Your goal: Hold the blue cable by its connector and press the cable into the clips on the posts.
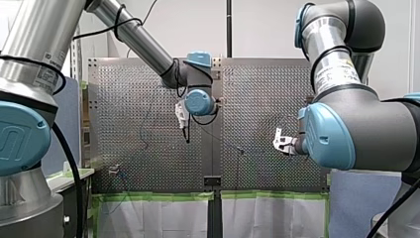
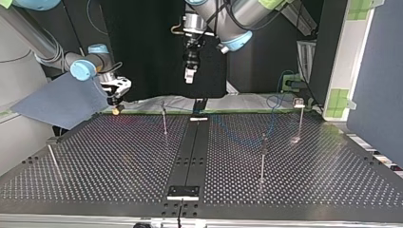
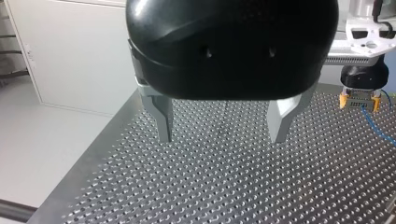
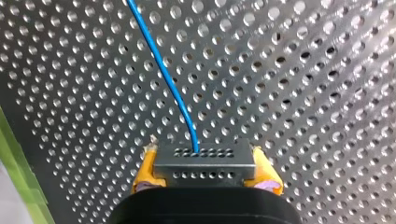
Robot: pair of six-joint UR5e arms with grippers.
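My right gripper (image 4: pixel 204 156) is shut with its yellow pads (image 4: pixel 144 175) on a dark connector (image 4: pixel 205 171). The blue cable (image 4: pixel 161 70) runs out of the connector and away over the perforated plate. In the top view this gripper (image 2: pixel 116 108) hangs at the left, above the table's far edge. My left gripper (image 3: pixel 223 130) stands open over the plate, nothing between its metal fingers (image 3: pixel 163 119). It hovers high near the middle in the top view (image 2: pixel 189 76). Thin posts (image 2: pixel 164 118) (image 2: pixel 263 156) (image 2: pixel 299 118) stand on the table, and cable loops (image 2: pixel 272 102) near the far right one.
A black rail (image 2: pixel 192 152) runs down the table's middle. Another post (image 2: pixel 52 159) stands at the top view's near left. A blue sheet (image 2: pixel 62 102) lies behind the right arm. Green tape (image 2: pixel 142 112) lines the far edge.
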